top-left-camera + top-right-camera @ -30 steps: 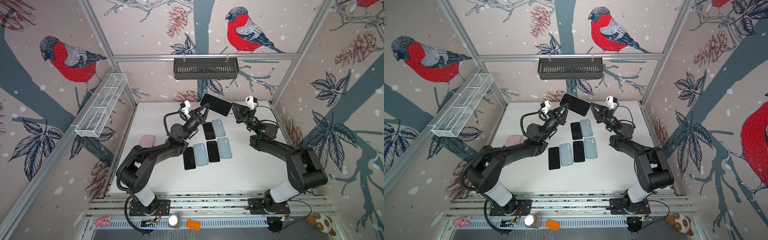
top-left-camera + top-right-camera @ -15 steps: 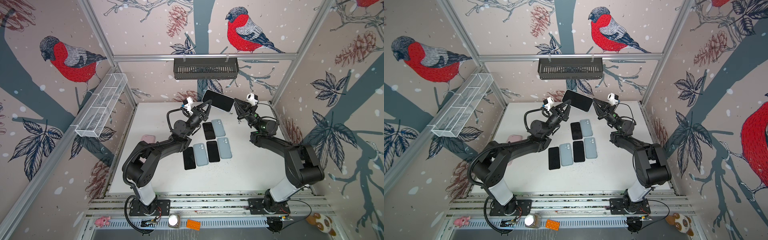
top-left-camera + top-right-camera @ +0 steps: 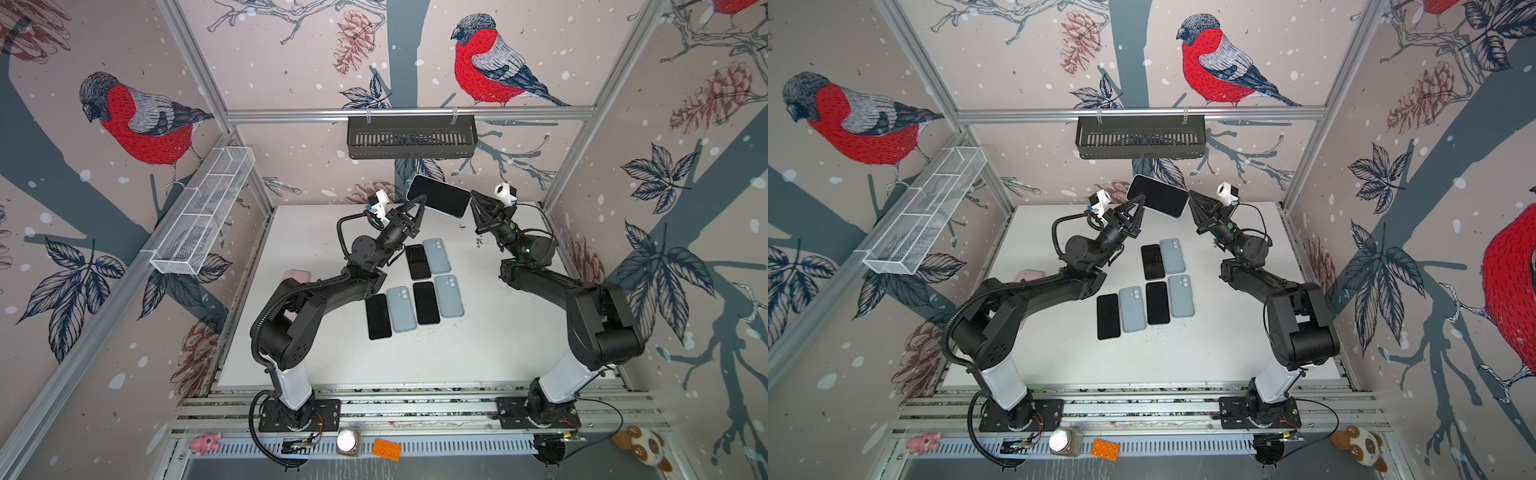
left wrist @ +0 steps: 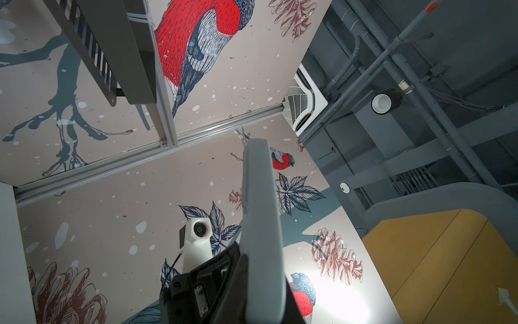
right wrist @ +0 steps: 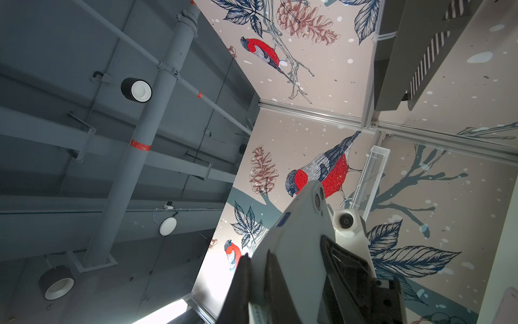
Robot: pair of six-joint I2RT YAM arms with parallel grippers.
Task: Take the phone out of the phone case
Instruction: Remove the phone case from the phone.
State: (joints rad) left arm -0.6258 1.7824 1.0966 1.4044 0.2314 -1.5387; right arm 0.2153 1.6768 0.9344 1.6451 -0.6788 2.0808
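A phone with a dark screen sits in a pale blue-grey phone case and is held in the air above the table's back edge, screen up in both top views. My left gripper is shut on its left end, my right gripper on its right end. The left wrist view shows the case's pale edge running away from the left gripper. In the right wrist view the case's back and camera cutout rise out of the right gripper.
On the white table lie three black phones and three pale blue cases in rows, and a pink case at the left. A black basket hangs on the back rail, a white wire basket on the left wall.
Both grippers have lifted the cased phone a little higher and further back. Over the last half second it has hardly moved.
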